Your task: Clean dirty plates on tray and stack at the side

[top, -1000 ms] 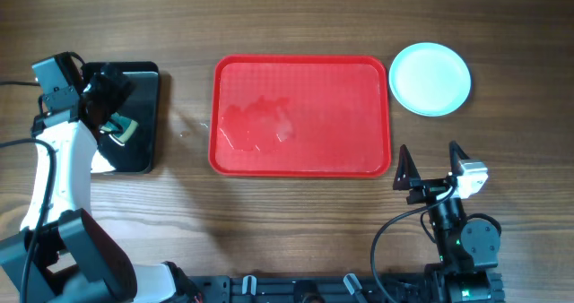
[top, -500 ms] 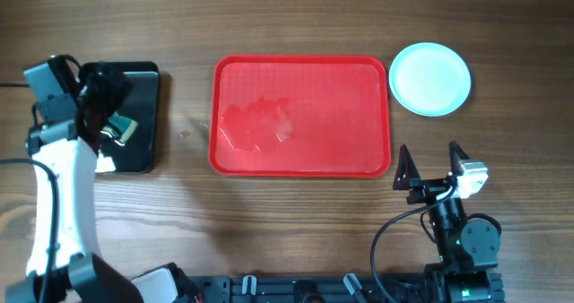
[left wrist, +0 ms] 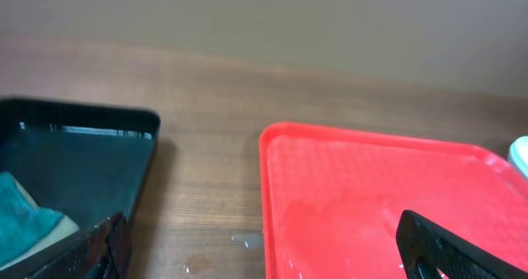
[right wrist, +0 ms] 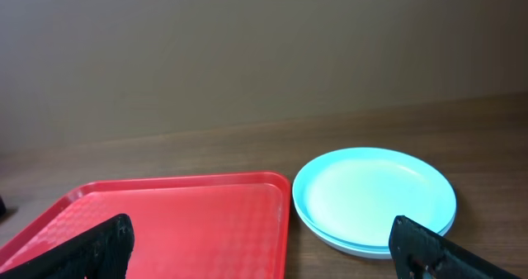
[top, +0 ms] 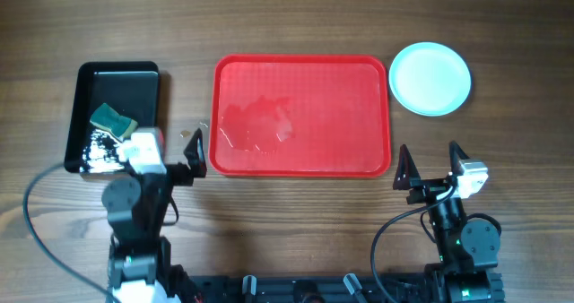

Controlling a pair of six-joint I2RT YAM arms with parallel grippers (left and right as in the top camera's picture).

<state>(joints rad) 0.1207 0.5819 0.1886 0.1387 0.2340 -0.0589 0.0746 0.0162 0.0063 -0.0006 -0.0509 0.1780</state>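
The left end effector (left wrist: 261,223) has withdrawn from the black tray (top: 117,68), jaws apart and empty like the right end effector (top: 430,164); the plates (top: 431,79) sit stacked beside the empty red tray (top: 303,59), so cleaning appears finished, requiring only parking.

From above only the topmost of the plates (top: 430,78) shows, so I cannot count them. My left wrist view cuts the sponge (left wrist: 21,215) and black tray (left wrist: 91,159) at its left edge, and the tray (left wrist: 355,188) at its bottom.
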